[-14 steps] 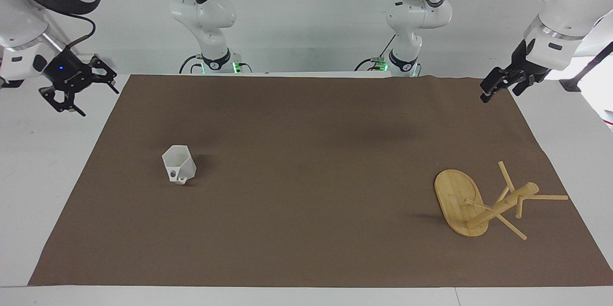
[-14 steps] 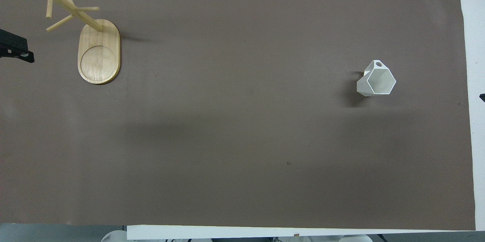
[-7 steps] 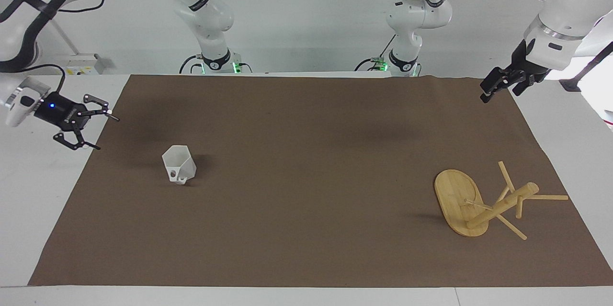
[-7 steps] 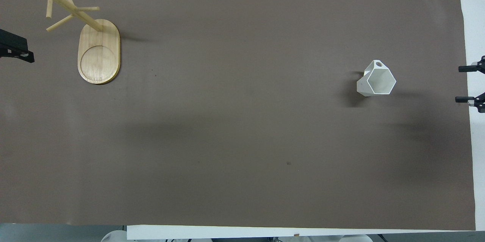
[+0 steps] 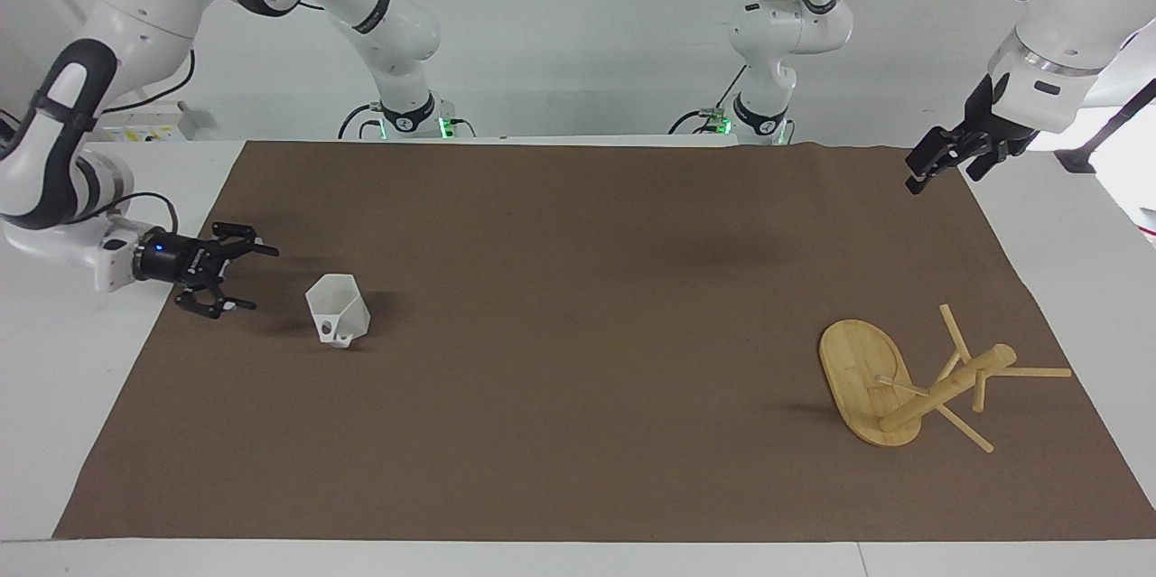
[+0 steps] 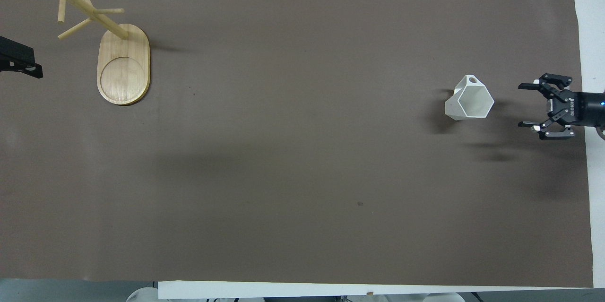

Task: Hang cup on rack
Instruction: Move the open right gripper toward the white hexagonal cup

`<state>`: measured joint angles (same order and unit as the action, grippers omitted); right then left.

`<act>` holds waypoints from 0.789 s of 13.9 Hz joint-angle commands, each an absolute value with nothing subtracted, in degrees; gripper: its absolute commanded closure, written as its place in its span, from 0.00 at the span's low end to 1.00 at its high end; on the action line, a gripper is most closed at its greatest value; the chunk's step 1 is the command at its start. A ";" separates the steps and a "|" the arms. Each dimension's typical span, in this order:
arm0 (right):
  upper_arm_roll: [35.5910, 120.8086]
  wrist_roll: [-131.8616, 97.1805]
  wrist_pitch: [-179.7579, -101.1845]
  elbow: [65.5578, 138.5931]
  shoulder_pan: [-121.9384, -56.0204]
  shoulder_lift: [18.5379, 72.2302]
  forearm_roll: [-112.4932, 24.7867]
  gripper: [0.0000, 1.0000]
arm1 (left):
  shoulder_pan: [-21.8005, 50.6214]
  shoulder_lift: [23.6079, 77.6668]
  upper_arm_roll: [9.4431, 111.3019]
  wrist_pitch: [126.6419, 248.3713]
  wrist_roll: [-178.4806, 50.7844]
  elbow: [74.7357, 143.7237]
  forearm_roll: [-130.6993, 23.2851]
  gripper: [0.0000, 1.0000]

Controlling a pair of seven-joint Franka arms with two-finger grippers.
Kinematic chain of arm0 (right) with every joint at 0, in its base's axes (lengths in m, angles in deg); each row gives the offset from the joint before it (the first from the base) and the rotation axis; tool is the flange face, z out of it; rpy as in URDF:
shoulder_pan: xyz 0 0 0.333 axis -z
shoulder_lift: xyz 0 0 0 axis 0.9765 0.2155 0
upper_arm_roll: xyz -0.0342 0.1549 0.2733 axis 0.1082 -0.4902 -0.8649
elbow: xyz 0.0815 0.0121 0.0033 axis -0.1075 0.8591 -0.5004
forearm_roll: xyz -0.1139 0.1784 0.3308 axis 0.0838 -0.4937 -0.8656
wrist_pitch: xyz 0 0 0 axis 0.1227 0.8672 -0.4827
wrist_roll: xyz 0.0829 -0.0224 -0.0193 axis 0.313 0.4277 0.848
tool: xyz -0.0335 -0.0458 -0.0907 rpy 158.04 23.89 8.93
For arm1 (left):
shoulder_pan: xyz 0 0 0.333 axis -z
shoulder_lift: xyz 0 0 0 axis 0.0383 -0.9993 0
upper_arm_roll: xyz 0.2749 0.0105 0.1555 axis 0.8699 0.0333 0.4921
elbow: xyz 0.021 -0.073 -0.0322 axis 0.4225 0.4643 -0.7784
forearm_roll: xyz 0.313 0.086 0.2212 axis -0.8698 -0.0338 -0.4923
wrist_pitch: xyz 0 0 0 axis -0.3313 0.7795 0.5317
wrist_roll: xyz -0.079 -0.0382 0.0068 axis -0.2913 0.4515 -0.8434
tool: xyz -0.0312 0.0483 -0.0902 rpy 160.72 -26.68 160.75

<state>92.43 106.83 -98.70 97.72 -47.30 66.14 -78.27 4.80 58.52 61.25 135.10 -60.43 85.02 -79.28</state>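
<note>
A white table (image 5: 54, 396) carries a wide brown paper-like mat (image 5: 578, 333) that covers nearly all of it.

The light bamboo mug rack with an oval flat base, round post and thin pegs (image 5: 880, 383) stands upright on the mat at the left arm's end of the table; in the overhead view (image 6: 124, 63) one peg tip is cut off by the picture's upper edge. The oval base's long axis runs toward and away from the robots.

The right gripper (image 5: 242, 277) reaches in low over the mat at the right arm's end, lying level, fingers spread wide and holding nothing, aimed at the cup and just beside it, not touching (image 6: 525, 106).

The left gripper (image 5: 939, 163) waits above the mat's corner near the rack; its fingers are wide apart, and the overhead view shows only a black edge of it (image 6: 19, 61).

The small white plastic faceted hexagonal cup (image 5: 338, 313) stands upright on the mat, mouth up, its squarish loop handle pointing away from the robots (image 6: 468, 102).
</note>
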 commanded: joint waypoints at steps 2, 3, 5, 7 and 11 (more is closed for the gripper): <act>92.08 107.11 -97.49 94.92 -46.53 67.92 -73.85 0.00 | 4.30 59.73 61.11 134.73 -60.80 86.16 -78.76 0.01; 92.08 107.20 -97.67 93.96 -46.53 68.27 -72.60 0.00 | 4.22 59.73 61.11 134.73 -60.80 86.16 -78.76 0.01; 92.08 107.20 -97.76 93.95 -46.70 68.28 -73.81 0.00 | 4.30 59.73 61.11 134.73 -60.80 86.16 -78.76 0.01; 92.08 109.21 -98.63 94.30 -46.79 68.36 -74.70 0.00 | 4.30 59.73 61.11 134.73 -60.88 86.16 -78.76 0.01; 91.99 114.84 -99.60 94.48 -50.22 69.93 -80.92 0.00 | 4.30 59.73 61.03 134.73 -60.71 86.16 -78.76 0.01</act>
